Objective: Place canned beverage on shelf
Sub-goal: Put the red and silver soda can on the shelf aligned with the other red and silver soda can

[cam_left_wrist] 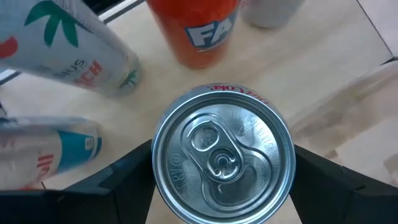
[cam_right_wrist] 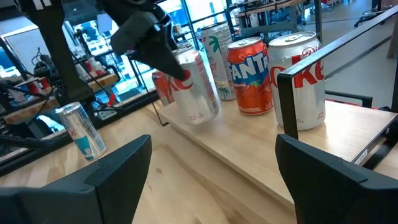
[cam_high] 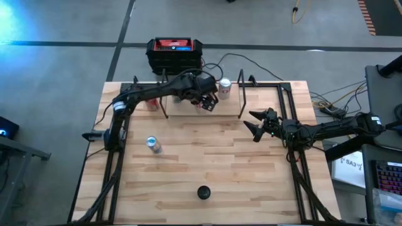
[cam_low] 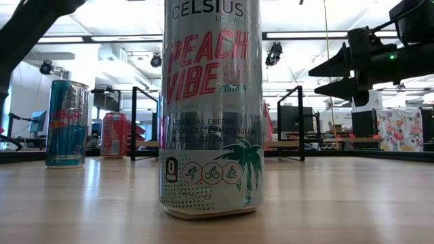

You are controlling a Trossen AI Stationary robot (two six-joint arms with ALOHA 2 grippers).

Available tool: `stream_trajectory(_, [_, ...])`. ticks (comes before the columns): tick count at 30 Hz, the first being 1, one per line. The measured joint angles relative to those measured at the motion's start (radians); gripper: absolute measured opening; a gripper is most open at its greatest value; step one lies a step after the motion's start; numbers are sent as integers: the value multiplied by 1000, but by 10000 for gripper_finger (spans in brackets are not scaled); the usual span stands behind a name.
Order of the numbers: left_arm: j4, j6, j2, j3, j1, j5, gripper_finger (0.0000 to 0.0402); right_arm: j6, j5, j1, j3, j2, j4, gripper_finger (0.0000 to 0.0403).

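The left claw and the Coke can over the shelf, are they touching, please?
Touching: the left wrist view shows the left claw with both fingers pressed against the Coke can.

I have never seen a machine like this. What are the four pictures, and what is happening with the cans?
Two dark robot arms work at a wooden table. One picture looks down from above, one looks level from the tabletop, and two come from cameras on the arms' wrists. The left gripper holds a silver Coke can between its fingers, tilted over the small wooden shelf. On the shelf stand a Fanta can and other cans. The right gripper waits open beside the shelf, holding nothing. On the table stand a blue can and a tall Celsius can very near the low camera.
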Motion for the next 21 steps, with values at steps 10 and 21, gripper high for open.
stream_trajectory(10, [7,66,32,0,41,26,282,0,0,0,0,0,0,327])
stream_trajectory(21, [10,66,40,0,54,44,331,0,0,0,0,0,0,327])
